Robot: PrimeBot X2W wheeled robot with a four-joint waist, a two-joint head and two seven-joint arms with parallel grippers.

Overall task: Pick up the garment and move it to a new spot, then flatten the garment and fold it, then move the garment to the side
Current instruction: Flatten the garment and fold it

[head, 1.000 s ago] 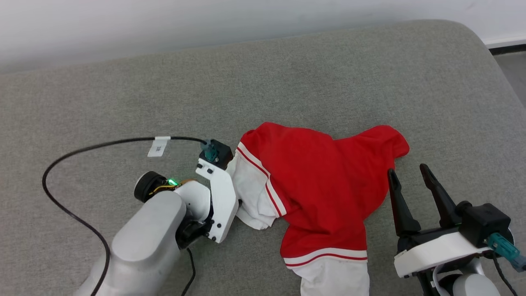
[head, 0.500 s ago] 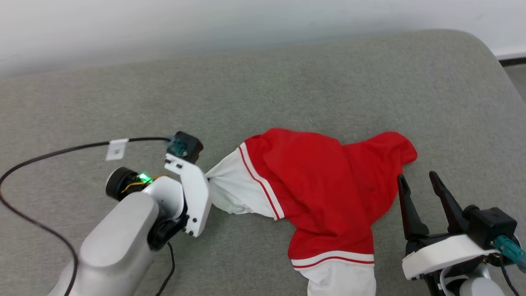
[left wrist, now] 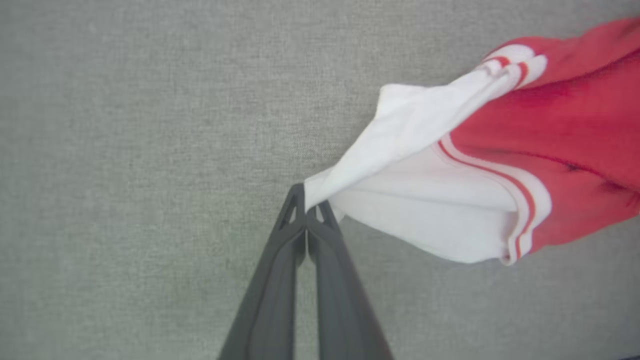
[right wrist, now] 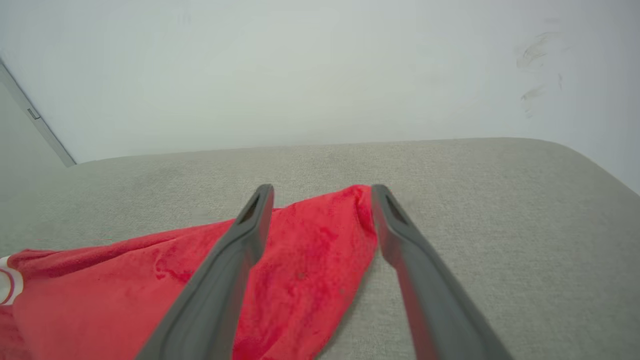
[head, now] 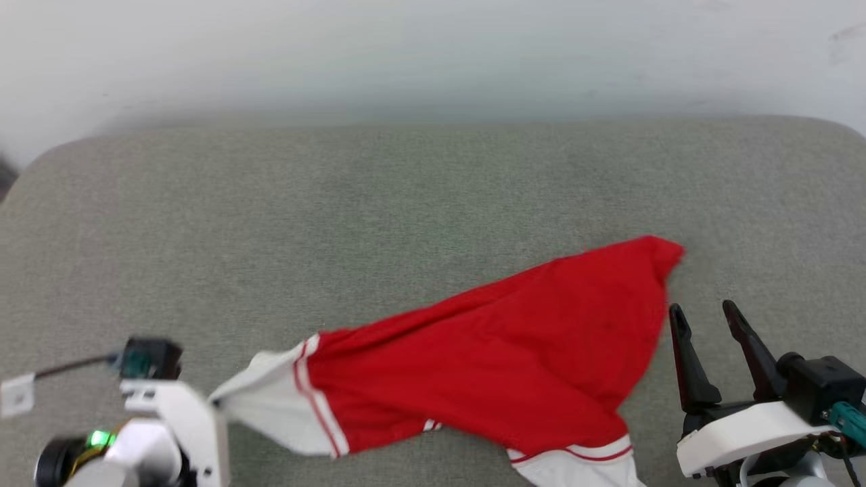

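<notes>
The garment (head: 514, 365) is a red shirt with white sleeve ends and red-white striped trim, stretched slantwise across the grey cushion. At the lower left of the head view, my left gripper (head: 213, 404) is shut on the tip of one white sleeve end (left wrist: 400, 150) and pulls it taut. In the left wrist view the left gripper (left wrist: 306, 202) has its fingers pressed together on that white fabric. My right gripper (head: 703, 314) stands open just right of the garment's red edge. In the right wrist view the garment's red corner (right wrist: 320, 240) lies between and below the open fingers, untouched.
The grey fabric cushion (head: 406, 203) stretches wide beyond the garment, with rounded far corners. A pale wall (head: 406, 54) rises behind it. A black cable with a white tag (head: 17, 392) trails from my left wrist at the left edge.
My left gripper shut on the white sleeve end and drew it away from the heap, so the bunched garment is now stretched long. The head camera shifted. The right gripper stayed open.
</notes>
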